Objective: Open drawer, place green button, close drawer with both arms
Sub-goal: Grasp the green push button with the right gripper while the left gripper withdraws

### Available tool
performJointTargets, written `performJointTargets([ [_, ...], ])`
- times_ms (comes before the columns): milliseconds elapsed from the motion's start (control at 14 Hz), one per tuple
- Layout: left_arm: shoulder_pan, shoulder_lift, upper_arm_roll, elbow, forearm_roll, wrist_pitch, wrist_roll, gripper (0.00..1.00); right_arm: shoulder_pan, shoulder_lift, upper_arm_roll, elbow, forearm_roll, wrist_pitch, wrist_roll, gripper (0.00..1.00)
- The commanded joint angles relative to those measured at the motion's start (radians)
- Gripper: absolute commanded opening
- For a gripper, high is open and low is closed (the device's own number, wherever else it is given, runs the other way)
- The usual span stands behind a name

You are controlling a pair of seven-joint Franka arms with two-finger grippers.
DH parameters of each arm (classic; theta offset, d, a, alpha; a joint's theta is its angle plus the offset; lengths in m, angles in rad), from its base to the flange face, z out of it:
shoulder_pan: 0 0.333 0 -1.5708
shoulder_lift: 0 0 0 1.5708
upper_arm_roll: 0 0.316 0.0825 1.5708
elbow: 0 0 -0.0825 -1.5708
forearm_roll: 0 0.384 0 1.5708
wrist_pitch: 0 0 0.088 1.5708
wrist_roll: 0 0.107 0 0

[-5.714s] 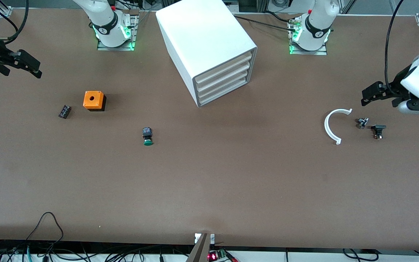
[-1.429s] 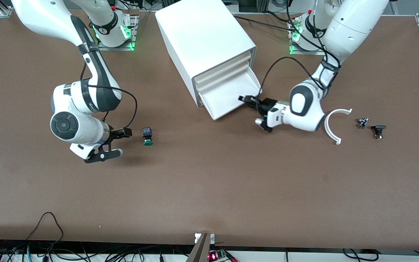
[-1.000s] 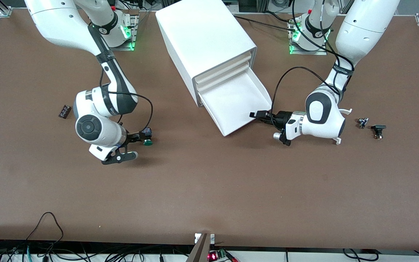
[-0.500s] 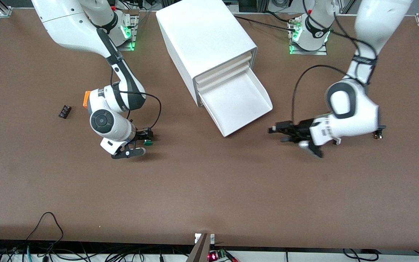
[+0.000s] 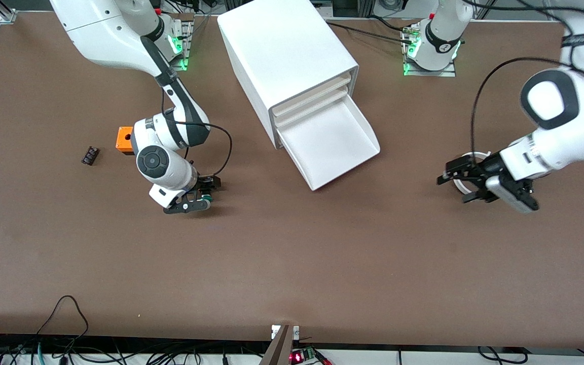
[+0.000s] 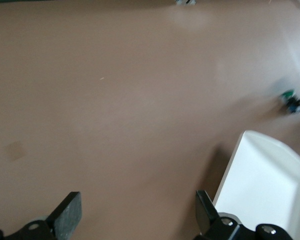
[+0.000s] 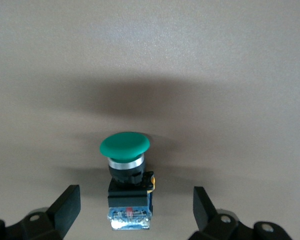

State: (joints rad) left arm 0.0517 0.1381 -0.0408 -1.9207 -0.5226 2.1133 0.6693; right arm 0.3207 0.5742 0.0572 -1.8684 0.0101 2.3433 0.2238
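Note:
The lower drawer (image 5: 340, 137) of the white cabinet (image 5: 282, 45) is pulled out and nothing lies in it; its corner (image 6: 270, 185) shows in the left wrist view. On the table toward the right arm's end lies the button (image 7: 127, 180), green cap pointing away from the wrist. My right gripper (image 7: 135, 207) is open and hovering above the button, not touching it. In the front view that right gripper (image 5: 202, 194) mostly hides the button. My left gripper (image 5: 454, 185) is open, holds nothing and hovers over the table beside the drawer.
An orange box with a hole (image 5: 124, 139) and a small black part (image 5: 89, 154) lie toward the right arm's end. A white curved piece (image 5: 479, 153) lies partly under the left gripper. The pulled-out drawer sticks out over the middle of the table.
My left gripper has stayed open and swung away from the drawer toward the left arm's end. My right gripper has come down above the button. The drawer stayed pulled out.

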Motion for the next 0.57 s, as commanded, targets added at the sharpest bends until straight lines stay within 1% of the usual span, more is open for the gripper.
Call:
performJointTargets([
  [0,0.007,-0.061,0.062,0.089,0.19,-0.195,-0.031,1.0,-0.003,-0.06,0.024,-0.101,0.002,0.068,0.012,1.0],
  [71,0.007,-0.064,0.062,0.13,0.293,-0.238,-0.08,1.0,-0.003,-0.062,0.024,-0.109,0.002,0.074,0.012,1.0],
  [143,0.005,-0.075,0.061,0.172,0.37,-0.296,-0.149,1.0,-0.003,-0.062,0.024,-0.109,0.002,0.077,0.014,1.0],
  [214,0.001,-0.077,0.05,0.21,0.431,-0.358,-0.208,1.0,-0.003,-0.057,0.024,-0.109,0.002,0.089,0.014,0.98],
  [286,-0.007,-0.077,0.047,0.242,0.485,-0.381,-0.256,1.0,-0.003,-0.056,0.026,-0.117,0.002,0.105,0.012,0.95],
  [429,-0.009,-0.086,0.032,0.27,0.533,-0.433,-0.348,1.0,-0.003,-0.053,0.024,-0.127,0.002,0.125,0.012,0.89],
  [500,-0.01,-0.092,0.03,0.278,0.553,-0.447,-0.405,1.0,-0.003,-0.05,0.026,-0.129,0.001,0.126,0.011,0.89],
])
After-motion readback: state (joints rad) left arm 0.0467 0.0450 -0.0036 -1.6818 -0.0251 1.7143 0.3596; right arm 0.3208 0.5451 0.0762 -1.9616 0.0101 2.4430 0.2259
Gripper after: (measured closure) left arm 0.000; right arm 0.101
